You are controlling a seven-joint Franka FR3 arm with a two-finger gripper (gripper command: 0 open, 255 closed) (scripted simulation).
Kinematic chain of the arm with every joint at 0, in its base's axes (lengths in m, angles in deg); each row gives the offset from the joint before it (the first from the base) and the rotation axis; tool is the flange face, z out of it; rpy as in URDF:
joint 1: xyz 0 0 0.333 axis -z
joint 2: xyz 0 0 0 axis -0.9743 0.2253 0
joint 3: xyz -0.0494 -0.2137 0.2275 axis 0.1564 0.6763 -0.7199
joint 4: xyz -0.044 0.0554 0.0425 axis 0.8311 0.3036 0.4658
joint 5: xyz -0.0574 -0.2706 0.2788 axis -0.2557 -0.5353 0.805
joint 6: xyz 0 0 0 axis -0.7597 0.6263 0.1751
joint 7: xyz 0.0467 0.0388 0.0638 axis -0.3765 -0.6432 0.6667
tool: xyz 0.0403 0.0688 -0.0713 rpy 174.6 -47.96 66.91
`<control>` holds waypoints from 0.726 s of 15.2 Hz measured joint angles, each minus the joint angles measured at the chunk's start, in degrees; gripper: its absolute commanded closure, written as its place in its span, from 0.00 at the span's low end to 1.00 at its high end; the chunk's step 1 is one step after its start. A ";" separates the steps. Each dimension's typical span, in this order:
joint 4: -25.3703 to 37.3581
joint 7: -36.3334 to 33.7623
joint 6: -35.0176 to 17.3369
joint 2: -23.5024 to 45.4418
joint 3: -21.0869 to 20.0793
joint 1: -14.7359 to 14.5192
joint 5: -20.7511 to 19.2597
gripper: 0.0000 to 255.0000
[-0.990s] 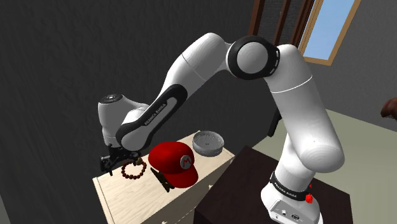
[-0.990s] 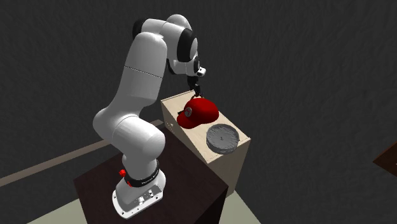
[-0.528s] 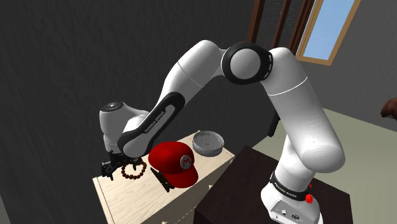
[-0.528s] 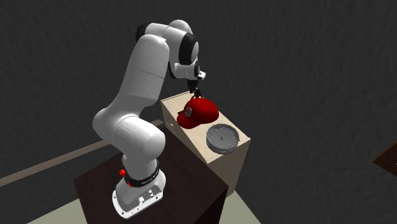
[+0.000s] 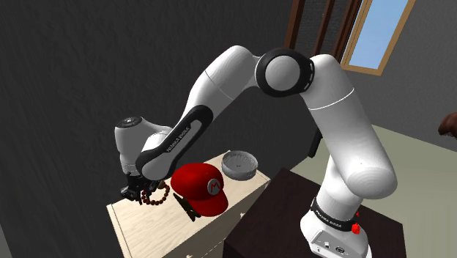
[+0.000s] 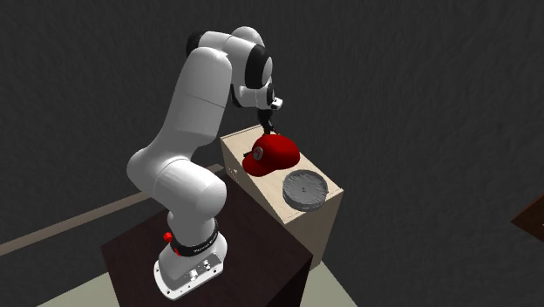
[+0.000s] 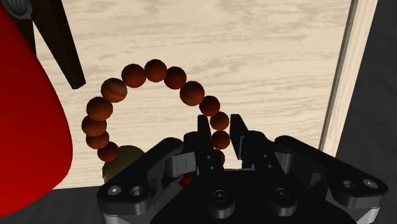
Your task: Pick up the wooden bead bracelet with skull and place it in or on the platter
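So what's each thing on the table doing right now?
Reddish-brown bead bracelet: lying flat on the light wooden tabletop, one side clasped by the gripper.
Black gripper: shut on the bracelet, down at the tabletop.
Red cap: resting crown up beside the bracelet.
Grey round platter: empty, sitting past the cap.

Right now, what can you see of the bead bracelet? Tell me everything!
The bracelet is a ring of round, glossy red-brown beads with one bigger tan bead, partly hidden behind the gripper. It lies flat on the pale wood-grain top, close beside the red cap. The black fingers are closed on the beads at one side of the ring.
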 measured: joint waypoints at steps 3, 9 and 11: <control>0.10 -0.03 -0.12 0.06 0.03 -0.05 0.00 1.00; -0.23 0.20 -0.62 -0.38 -0.33 0.09 0.24 1.00; -0.34 0.46 0.33 -1.43 -0.73 0.29 0.66 1.00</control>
